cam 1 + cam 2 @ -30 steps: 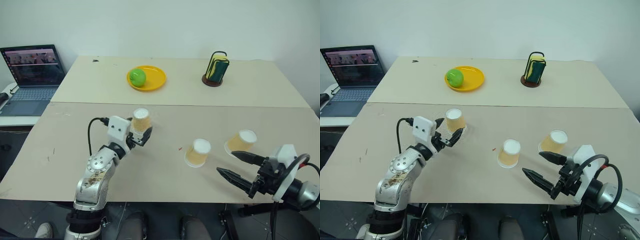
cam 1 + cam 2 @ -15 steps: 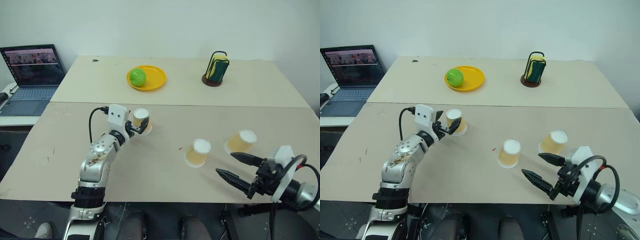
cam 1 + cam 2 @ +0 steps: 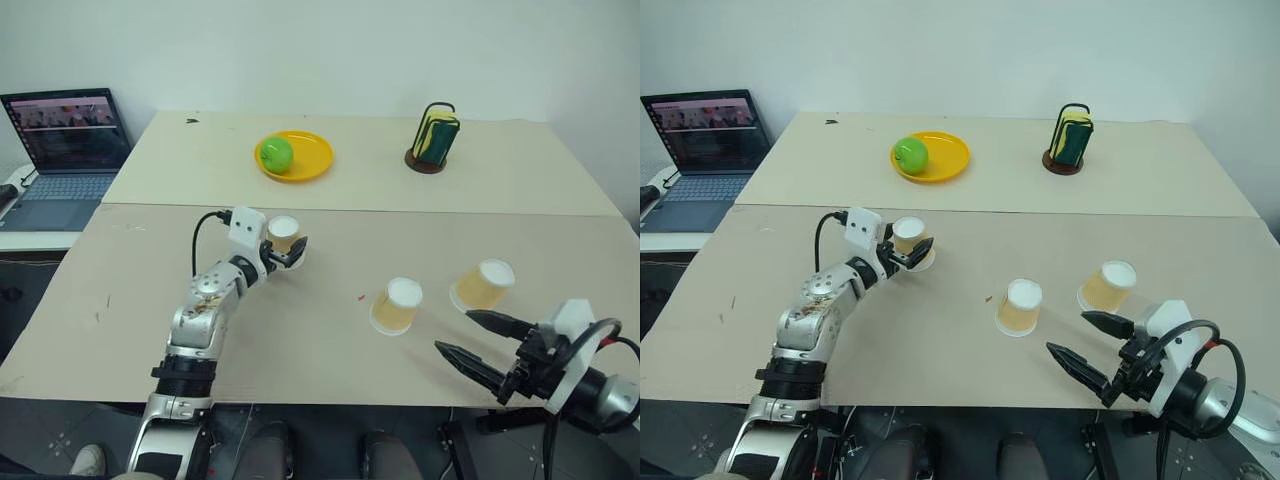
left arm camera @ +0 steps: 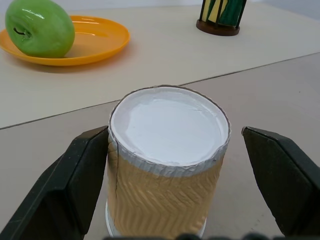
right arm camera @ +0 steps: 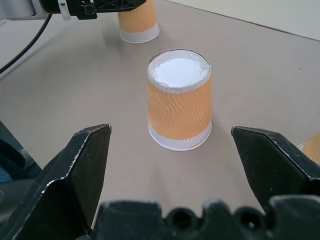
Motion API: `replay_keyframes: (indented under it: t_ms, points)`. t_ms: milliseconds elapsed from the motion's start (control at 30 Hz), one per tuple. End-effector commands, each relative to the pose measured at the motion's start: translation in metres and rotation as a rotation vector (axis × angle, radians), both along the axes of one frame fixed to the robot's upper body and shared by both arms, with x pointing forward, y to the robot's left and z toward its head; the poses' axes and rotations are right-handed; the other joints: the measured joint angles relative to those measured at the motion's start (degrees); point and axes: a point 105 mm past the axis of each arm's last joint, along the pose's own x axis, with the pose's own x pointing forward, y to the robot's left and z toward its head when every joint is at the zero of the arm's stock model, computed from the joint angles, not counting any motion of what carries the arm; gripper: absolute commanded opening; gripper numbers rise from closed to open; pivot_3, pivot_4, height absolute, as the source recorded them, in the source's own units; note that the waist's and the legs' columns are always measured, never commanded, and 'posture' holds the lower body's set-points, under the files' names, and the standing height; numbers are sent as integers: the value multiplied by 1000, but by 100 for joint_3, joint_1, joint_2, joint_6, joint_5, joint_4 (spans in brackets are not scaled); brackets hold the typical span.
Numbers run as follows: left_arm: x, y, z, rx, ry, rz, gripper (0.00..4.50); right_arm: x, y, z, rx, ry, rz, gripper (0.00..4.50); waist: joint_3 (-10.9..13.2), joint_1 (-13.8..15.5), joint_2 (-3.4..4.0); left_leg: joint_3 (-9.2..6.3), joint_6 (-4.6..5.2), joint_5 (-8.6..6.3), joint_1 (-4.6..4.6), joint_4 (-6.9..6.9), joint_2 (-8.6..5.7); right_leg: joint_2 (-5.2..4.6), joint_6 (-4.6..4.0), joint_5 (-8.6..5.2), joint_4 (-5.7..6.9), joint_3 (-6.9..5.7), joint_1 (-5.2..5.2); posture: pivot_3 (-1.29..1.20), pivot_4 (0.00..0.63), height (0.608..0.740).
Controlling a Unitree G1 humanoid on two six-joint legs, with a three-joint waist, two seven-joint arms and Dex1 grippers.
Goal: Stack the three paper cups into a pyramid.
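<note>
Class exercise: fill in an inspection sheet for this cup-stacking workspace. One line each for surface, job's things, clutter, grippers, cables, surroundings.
Surface: two beige tables pushed together.
Job's things: three paper cups, all upside down, unstacked: left cup, middle cup, right cup.
Clutter: green apple on yellow plate; sponge holder.
Grippers: left gripper open, fingers astride left cup; right gripper open, away from the cups.
Cables: black cable on left wrist.
Surroundings: open laptop at left; white wall.
</note>
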Motion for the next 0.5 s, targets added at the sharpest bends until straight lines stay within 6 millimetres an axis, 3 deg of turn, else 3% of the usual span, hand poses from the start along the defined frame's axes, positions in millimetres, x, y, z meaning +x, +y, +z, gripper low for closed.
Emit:
replay_keyframes:
  t_ms: [33,367,400,467,500]
  points:
    - [4,-5,19,-13,-71,-19,4472,-2,4,12,-6,-57,11,4500,0,-1,0,0,0,0,0,0,0,0,0,0,1,0,0,0,150,735]
    - [7,-5,21,-21,-81,-8,4472,-4,3,13,-7,-60,1,4500,0,-1,0,0,0,0,0,0,0,-1,0,0,0,0,0,0,150,735]
    - [7,-5,21,-23,-82,-9,3932,-4,3,14,-6,-60,1,4500,0,-1,0,0,0,0,0,0,0,-1,0,0,0,0,0,0,150,735]
    - [7,-3,21,-19,-83,-5,3541,-3,3,13,-6,-59,1,4500,0,-1,0,0,0,0,0,0,0,-1,0,0,1,0,0,0,150,735]
    - [7,-3,20,-18,-82,-6,3048,-3,3,13,-8,-58,2,4500,0,-1,0,0,0,0,0,0,0,-1,0,0,0,0,0,0,150,735]
